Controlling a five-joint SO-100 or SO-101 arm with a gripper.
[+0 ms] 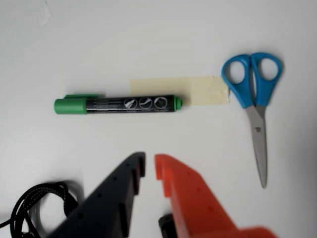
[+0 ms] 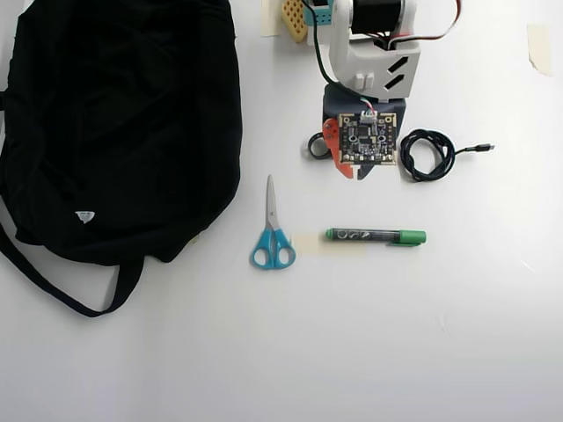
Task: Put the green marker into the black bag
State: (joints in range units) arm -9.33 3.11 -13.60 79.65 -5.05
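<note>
A: How far along is the robot with the green marker (image 2: 376, 236)?

B: Judging from both views, nothing of the task is done yet. The marker lies flat on the white table (image 2: 422, 352), level across the overhead view, cap to the right and small green tip to the left. The tip end rests on a strip of pale tape (image 1: 198, 89).

A: And the gripper (image 1: 150, 166)?

B: It hangs above the table, clear of the marker. In the wrist view the jaws, one dark and one orange, stand close with only a narrow slit between them, and they hold nothing. The marker sits just beyond their tips, crosswise to them.

A: Where is the black bag (image 2: 114, 123)?

B: At the left of the overhead view, well apart from the marker. Blue-handled scissors (image 2: 272, 237) lie between the two, blades pointing up the picture. Whether the bag's mouth is open cannot be told; it reads as one dark mass with a small white logo patch.

A: Anything else nearby?

B: A coiled black cable (image 2: 428, 155) lies just beside the arm, above the marker's cap end.

A: So what is left?

B: Probably everything: spread the jaws, descend on the barrel, lift, carry past the scissors, and release into the bag.
</note>
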